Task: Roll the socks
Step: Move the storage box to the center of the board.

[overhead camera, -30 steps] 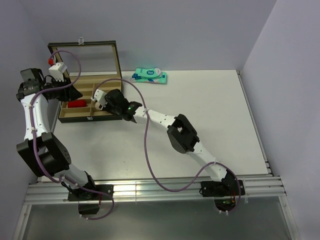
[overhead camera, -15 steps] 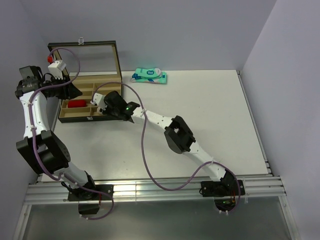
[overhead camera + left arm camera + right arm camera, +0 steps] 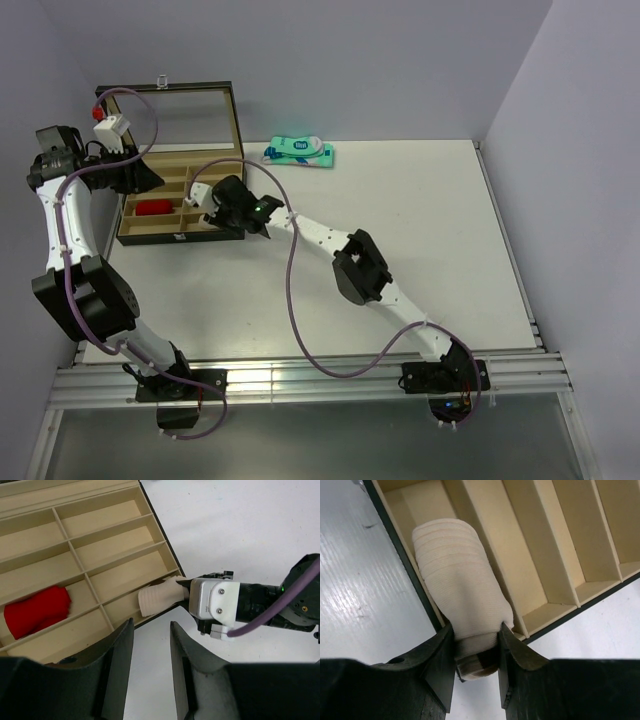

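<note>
A rolled beige sock [image 3: 457,575] with a brown-banded end is clamped between my right gripper's [image 3: 476,635] fingers. Its free end reaches over the rim into the near corner compartment of the divider box [image 3: 540,545]. The left wrist view shows the same beige sock [image 3: 160,597] at the box's corner, and the red sock [image 3: 36,611] bunched in a compartment further left. From above, the red sock [image 3: 152,208] lies in the box's second row from the front. My left gripper [image 3: 150,630] hangs open above the table by the box's near edge, holding nothing. In the top view it [image 3: 146,178] sits over the box's left part, the right gripper [image 3: 212,212] at its right front.
The dark box [image 3: 180,238] stands at the table's back left with its glass lid [image 3: 170,110] raised against the wall. A teal-and-white flat packet [image 3: 298,152] lies at the back middle. The left wall is close behind my left arm.
My left gripper has barely moved. My right gripper, still holding the beige sock, has edged a little lower.
</note>
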`<act>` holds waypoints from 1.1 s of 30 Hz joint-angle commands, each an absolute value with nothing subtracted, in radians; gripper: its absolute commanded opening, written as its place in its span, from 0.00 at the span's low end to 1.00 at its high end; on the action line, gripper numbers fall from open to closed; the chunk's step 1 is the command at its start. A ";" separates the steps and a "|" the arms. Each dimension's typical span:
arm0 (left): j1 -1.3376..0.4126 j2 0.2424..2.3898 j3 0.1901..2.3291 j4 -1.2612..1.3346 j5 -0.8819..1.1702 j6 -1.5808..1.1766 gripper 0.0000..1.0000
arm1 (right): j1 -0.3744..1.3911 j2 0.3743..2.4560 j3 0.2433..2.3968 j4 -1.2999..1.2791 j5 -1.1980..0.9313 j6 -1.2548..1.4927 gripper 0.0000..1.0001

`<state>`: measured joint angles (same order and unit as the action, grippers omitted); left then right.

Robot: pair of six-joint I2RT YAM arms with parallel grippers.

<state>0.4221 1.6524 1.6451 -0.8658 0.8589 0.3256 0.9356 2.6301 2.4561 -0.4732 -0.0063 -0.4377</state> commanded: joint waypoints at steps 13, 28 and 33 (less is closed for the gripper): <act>0.399 1.638 1.675 -0.867 0.877 0.288 0.41 | 0.896 2.663 2.523 -0.693 -0.124 -0.413 0.00; 0.380 1.652 1.683 -0.864 0.870 0.276 0.41 | 0.897 2.700 2.530 -0.868 -0.213 -0.390 0.00; 0.376 1.655 1.689 -0.868 0.868 0.279 0.41 | 0.884 2.663 2.461 -0.906 -0.264 -0.356 0.00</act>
